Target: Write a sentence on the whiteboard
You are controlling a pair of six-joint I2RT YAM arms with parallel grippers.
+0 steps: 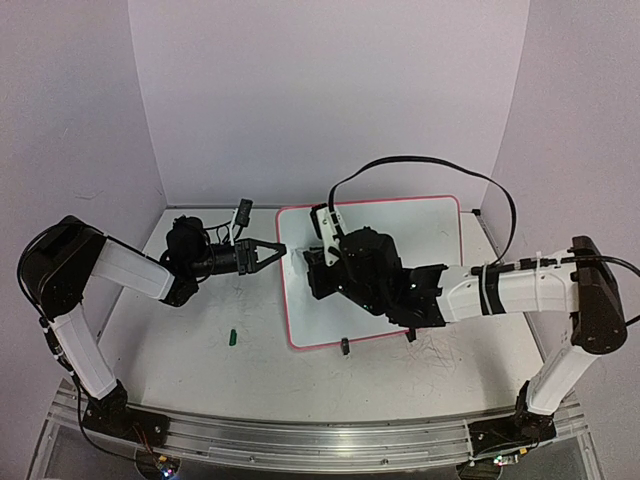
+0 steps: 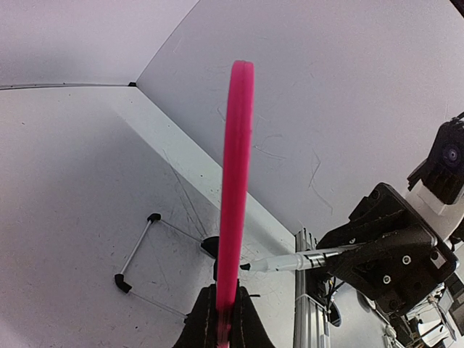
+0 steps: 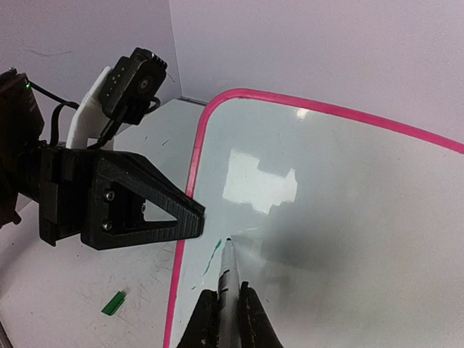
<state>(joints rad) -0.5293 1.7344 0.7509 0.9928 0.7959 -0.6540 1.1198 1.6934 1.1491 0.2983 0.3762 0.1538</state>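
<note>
the black left gripper, its jaws clamped shut on the rim, blocks the left edge of the large glossy whiteboard with a thin pink-red frame. the black right gripper and its forearm lie across the board's near half, jaws pinched on a slim white marker. the marker tip sits just beside the left jaws, leaving a tight gap. the board's far right part is bare. a black cable arches over its far edge. the white worktop at near left is open, with a small green cap on it. white walls close the left, back and right.
</note>
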